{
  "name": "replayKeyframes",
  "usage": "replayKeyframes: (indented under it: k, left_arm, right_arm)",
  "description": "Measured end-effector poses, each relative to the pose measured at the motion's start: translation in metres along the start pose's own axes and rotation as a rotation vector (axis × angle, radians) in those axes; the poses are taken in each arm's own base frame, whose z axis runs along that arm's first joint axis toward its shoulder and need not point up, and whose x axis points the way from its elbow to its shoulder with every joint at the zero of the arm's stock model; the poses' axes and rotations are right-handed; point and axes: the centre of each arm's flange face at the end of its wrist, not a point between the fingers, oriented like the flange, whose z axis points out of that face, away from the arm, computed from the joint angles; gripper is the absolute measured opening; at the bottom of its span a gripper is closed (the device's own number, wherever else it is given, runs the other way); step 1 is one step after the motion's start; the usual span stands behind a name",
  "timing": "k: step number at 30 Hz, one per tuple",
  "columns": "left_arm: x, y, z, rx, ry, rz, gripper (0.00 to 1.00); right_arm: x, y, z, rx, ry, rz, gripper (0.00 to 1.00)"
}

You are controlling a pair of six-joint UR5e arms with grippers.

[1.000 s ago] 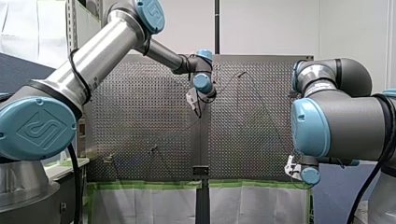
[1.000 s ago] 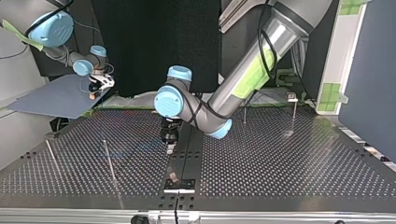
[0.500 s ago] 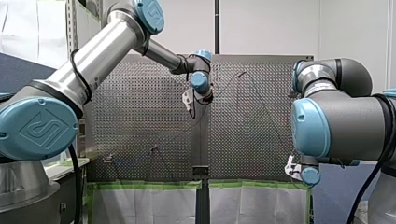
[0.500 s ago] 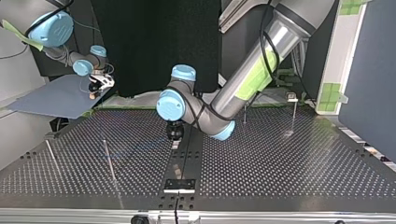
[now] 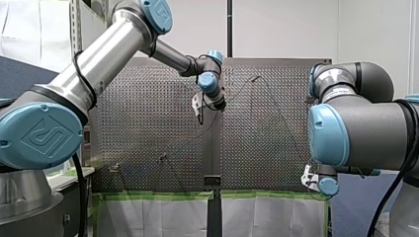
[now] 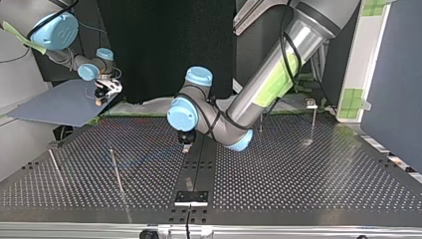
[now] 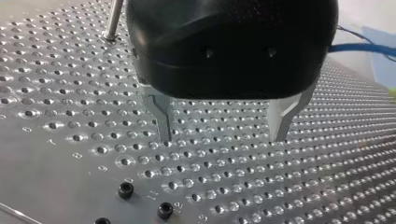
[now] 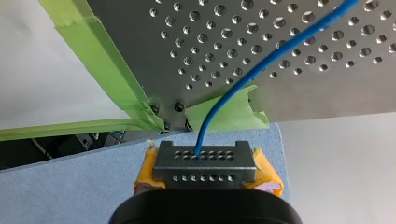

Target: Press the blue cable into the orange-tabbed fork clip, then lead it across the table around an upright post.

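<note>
In the left wrist view my left gripper (image 7: 222,135) is open, its two metal fingers (image 7: 163,122) just above the perforated table with nothing between them. It hangs over the table's middle strip (image 6: 185,144) (image 5: 197,106). The blue cable (image 8: 261,65) runs from a dark end block (image 8: 205,165), and my right gripper (image 8: 205,173) has its yellow pads shut on that block. That gripper is held off the table's corner (image 6: 102,94) (image 5: 309,178). A faint blue stretch of the cable (image 6: 144,157) lies on the table. I cannot make out an orange-tabbed clip.
Thin upright posts stand at the top view's left (image 6: 117,172) (image 6: 53,167) and right (image 6: 313,122) (image 6: 260,122). One post (image 7: 114,18) rises beside my left gripper. Black screws (image 7: 126,189) sit in the middle strip. Green tape (image 8: 102,79) edges the table.
My left gripper has moved along the middle strip away from the top view's camera, upward and slightly left in the front view. My right arm has not moved.
</note>
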Motion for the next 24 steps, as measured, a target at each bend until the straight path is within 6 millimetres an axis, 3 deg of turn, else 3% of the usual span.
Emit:
replayKeyframes:
  k: [15,24]
  left_arm:
    - [0.004,0.010,-0.011,-0.027,0.110,0.021,0.99]
    - [0.000,0.014,-0.006,-0.029,0.088,0.012,0.99]
  right_arm:
    - [-0.001,0.001,-0.001,-0.003,-0.011,-0.006,0.00]
    - [-0.001,0.003,-0.001,-0.012,-0.015,-0.016,0.00]
